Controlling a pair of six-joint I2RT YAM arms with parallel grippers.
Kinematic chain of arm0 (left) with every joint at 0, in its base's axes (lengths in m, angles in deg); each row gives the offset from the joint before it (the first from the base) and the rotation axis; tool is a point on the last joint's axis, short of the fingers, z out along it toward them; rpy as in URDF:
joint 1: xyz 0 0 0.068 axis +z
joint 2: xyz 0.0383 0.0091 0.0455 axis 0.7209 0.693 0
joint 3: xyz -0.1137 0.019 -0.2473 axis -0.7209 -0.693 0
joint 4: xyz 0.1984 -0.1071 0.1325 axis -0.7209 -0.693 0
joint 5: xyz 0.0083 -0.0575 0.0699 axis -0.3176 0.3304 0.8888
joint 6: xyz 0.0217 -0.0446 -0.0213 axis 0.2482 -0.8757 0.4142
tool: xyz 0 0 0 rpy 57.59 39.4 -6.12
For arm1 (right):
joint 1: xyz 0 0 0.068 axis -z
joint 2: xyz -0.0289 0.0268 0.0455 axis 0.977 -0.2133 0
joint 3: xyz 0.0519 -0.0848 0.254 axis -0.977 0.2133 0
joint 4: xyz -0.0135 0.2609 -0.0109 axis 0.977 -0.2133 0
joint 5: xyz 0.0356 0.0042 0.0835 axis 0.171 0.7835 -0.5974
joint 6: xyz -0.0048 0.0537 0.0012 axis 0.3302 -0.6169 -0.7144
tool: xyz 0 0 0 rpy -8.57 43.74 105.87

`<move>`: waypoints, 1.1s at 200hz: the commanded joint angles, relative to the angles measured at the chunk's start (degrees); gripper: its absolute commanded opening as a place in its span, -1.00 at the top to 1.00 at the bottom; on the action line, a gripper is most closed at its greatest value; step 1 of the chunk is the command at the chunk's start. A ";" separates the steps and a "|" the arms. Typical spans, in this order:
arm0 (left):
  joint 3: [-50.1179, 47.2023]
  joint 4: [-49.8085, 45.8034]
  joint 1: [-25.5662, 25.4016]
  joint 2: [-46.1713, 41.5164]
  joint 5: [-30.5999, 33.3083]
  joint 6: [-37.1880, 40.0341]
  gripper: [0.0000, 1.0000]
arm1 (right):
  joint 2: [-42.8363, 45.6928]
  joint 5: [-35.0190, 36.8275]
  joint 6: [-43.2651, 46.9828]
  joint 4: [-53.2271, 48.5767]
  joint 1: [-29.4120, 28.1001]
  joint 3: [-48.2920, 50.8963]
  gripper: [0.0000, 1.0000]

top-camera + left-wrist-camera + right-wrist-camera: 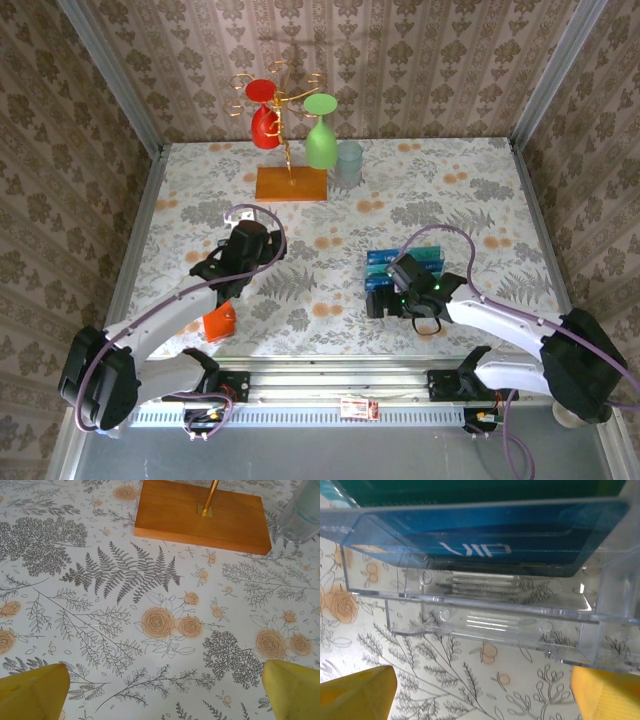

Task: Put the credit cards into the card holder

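The bright blue and teal thin plastic credit cards (485,545) are standing in the clear plastic rack (490,615) on the floral tablecloth (100,630). The right gripper (480,690) is hovering just in front of that rack, with its yellow fingers (355,695) spread wide and nothing between them. The small orange-red folding card holder (218,322) is lying well to the left of the rack, partly under the left arm (170,315). The left gripper (165,687) is hanging left of the rack, wide open and empty, and facing an orange-brown wooden base (202,515).

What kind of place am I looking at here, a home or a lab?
Likely a lab test booth dressed like a home: wallpapered panels in metal framing, a floral tablecloth, and two robot arms bolted on.
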 commanded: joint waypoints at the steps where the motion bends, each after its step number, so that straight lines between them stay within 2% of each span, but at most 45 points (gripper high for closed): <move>1: 0.08 0.25 -0.68 0.66 -0.57 -0.95 -1.00 | -2.65 0.82 2.57 3.32 0.71 -2.80 -0.81; 117: -0.02 0.34 -0.72 1.02 -1.13 -1.39 -1.00 | -19.86 0.86 3.82 13.03 4.65 -13.36 -0.80; 173: 0.28 -0.75 -1.01 0.92 -1.66 -1.74 -1.00 | -27.53 -0.84 3.86 14.32 6.59 -21.38 -0.79; 220: -0.24 -2.36 -1.26 -0.70 -1.24 -2.77 -1.00 | -29.40 -2.93 4.83 13.92 7.32 -23.12 -0.77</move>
